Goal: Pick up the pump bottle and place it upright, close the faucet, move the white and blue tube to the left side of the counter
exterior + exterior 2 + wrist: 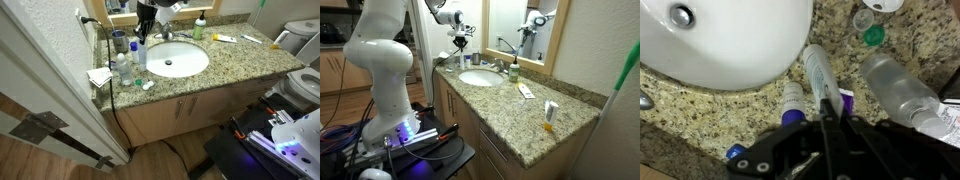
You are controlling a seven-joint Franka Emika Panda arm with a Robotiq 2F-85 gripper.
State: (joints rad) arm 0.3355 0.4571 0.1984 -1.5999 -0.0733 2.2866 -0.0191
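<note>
Reaching down with the gripper (833,110), fingers pulled in narrow at the end of the white and blue tube (817,70) — hard telling if truly pinching. Stretching out over the counter (710,120), just beside the sink (730,40). Risking bumping the clear bottle (900,95).

The room is a bathroom with a brown wood-plank floor (60,160) and pale walls (595,40). In an exterior view a white door (40,60) with dark metal hinges (35,125) fills the near edge. Light wood cabinets (190,112) stand below a wood-framed mirror (508,22), and a white toilet (303,42) sits beside them
</note>
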